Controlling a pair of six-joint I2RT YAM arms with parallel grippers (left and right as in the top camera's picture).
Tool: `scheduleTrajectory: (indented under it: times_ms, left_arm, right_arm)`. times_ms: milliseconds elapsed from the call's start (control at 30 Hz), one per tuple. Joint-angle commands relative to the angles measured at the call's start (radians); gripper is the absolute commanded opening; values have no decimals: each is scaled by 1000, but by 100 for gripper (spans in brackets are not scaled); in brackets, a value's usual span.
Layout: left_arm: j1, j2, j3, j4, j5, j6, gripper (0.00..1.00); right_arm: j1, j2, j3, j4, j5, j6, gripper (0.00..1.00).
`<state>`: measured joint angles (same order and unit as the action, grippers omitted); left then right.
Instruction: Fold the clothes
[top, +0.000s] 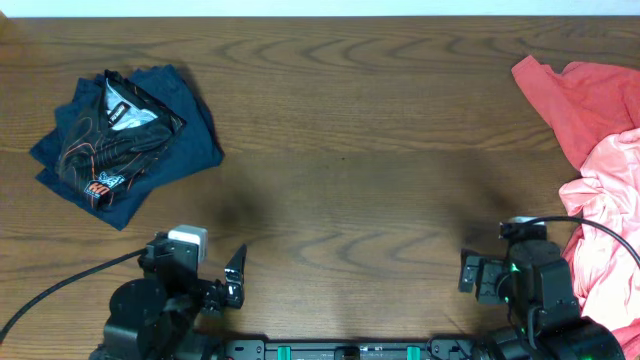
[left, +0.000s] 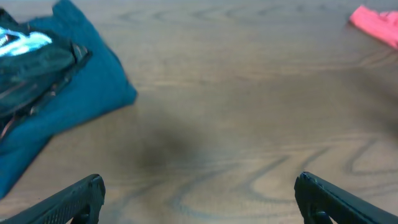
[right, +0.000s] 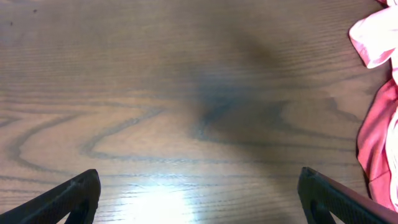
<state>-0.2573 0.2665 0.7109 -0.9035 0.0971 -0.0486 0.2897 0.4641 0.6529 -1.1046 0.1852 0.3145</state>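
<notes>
A folded black jersey (top: 112, 135) with orange lines and white logos lies on a folded navy garment (top: 175, 140) at the far left of the table; both show in the left wrist view, the jersey (left: 31, 59) on the navy cloth (left: 81, 87). Coral-pink shirts (top: 600, 180) lie crumpled at the right edge, also in the right wrist view (right: 376, 124). My left gripper (top: 236, 278) is open and empty near the front edge (left: 199, 199). My right gripper (top: 468, 272) is open and empty over bare wood (right: 199, 199), left of the pink shirts.
The wooden table (top: 340, 150) fills the view. A black cable (top: 60, 290) runs off the left arm, and another (top: 600, 235) loops over the pink shirts by the right arm. A pink corner (left: 376, 25) shows far right in the left wrist view.
</notes>
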Motion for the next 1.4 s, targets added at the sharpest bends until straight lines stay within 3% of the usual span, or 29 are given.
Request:
scheduleTrajectory:
  times_ms: [0, 300, 433, 767, 867, 1367]
  left_arm:
    - [-3, -2, -3, -27, -12, -5, 98]
    - [-3, -2, -3, -79, -12, -5, 98]
    - [-3, -2, -3, -84, -12, -5, 98]
    - [-3, -2, -3, -84, -12, -5, 98]
    - [-3, -2, -3, -84, -12, -5, 98]
    - [-3, -2, -3, -84, -12, -5, 98]
  right_arm:
    - [0, -55, -11, 4, 21, -6, 99]
    - [-82, -366, -199, 315, -110, -302, 99]
    - [-135, -461, -338, 490, -119, -305, 99]
    - [-150, -459, -652, 1098, -126, -332, 99]
    - [-149, -456, -647, 1033, -128, -330, 99]
    - [-148, -451, -647, 1035, -130, -330, 99]
